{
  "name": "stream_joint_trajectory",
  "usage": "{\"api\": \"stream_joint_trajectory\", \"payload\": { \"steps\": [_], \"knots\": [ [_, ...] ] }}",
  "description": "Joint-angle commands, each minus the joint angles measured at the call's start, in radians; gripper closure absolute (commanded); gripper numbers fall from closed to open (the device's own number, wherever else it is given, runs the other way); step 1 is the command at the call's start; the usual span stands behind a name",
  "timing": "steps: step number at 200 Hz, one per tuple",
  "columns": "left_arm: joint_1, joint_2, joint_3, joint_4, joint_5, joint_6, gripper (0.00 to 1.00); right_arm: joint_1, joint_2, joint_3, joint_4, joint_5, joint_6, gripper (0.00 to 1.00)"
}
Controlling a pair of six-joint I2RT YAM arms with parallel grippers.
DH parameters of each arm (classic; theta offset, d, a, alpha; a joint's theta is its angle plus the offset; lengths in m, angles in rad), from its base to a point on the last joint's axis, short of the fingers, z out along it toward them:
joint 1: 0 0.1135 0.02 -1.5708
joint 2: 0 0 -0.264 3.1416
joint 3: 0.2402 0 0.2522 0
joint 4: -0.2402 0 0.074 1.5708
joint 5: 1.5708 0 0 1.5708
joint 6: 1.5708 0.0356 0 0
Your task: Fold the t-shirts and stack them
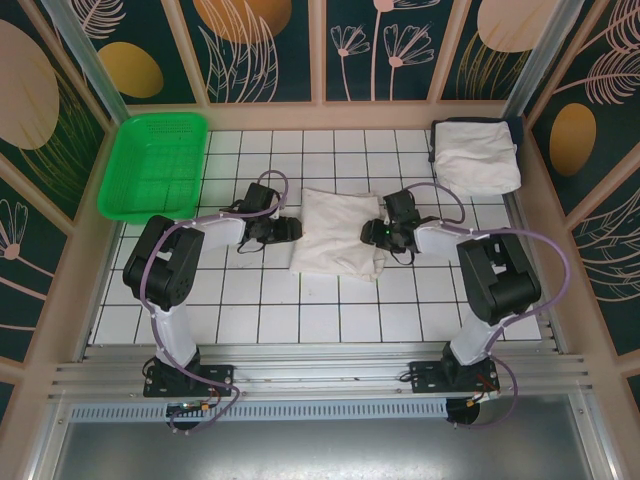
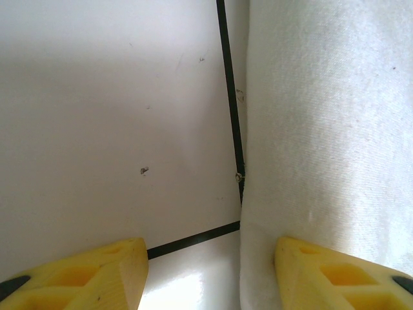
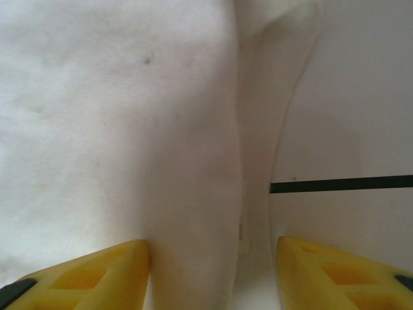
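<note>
From the top camera, one t-shirt (image 1: pixel 338 233) lies partly folded in the middle of the tiled desk (image 1: pixel 300 310), a rough rectangle with a lumpy near-right corner, and a folded t-shirt (image 1: pixel 477 155) sits well apart in the far right corner. The green basket (image 1: pixel 155 163) is off in the far left corner, nothing to do with this. The left pincer (image 1: pixel 288 231) is low at the middle shirt's left edge and the right pincer (image 1: pixel 369 233) is low at its right edge, so the two face each other across it. Left wrist camera: the left pincer (image 2: pixel 210 274) is spread fairly wide and holds nothing. One yellow finger is over bare tile, the other over the cloth, with the shirt's (image 2: pixel 322 129) straight left edge running up between them. Right wrist camera: the right pincer (image 3: pixel 210 274) is also spread apart and empty, straddling a soft rolled ridge along the shirt's (image 3: pixel 97 129) right side, with bare desk (image 3: pixel 361 97) beyond it. My read on handling – this is light, floppy cotton that won't hold a shape, so it'll sag and drag if lifted from one spot. I'd pinch through all the layers at the edges or corners, both sides at once, and keep it low. That rolled ridge looks like the easiest bite – the flat left edge would need a finger slid under it first.
</note>
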Motion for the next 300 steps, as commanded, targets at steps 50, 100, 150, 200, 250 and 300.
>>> {"api": "stream_joint_trajectory", "payload": {
  "steps": [50, 100, 150, 200, 250, 300],
  "knots": [
    [-0.016, 0.043, -0.019, -0.054, 0.020, 0.006, 0.45, 0.014, 0.170, 0.149, -0.023, -0.019, 0.022, 0.48],
    [-0.015, 0.042, -0.009, -0.065, 0.015, 0.010, 0.45, 0.100, 0.154, 0.165, 0.040, -0.134, 0.102, 0.53],
    [-0.016, 0.040, -0.006, -0.070, 0.015, 0.013, 0.45, 0.073, 0.140, 0.196, -0.060, -0.007, 0.084, 0.57],
    [-0.016, 0.042, -0.009, -0.072, 0.012, 0.013, 0.45, 0.060, 0.161, 0.224, -0.123, 0.091, 0.043, 0.55],
    [-0.016, 0.040, -0.003, -0.083, 0.009, 0.013, 0.46, 0.089, 0.239, 0.261, -0.149, 0.097, 0.055, 0.55],
    [-0.016, 0.036, 0.000, -0.091, 0.005, 0.014, 0.46, 0.094, 0.183, 0.240, -0.225, 0.220, 0.058, 0.52]
  ]
}}
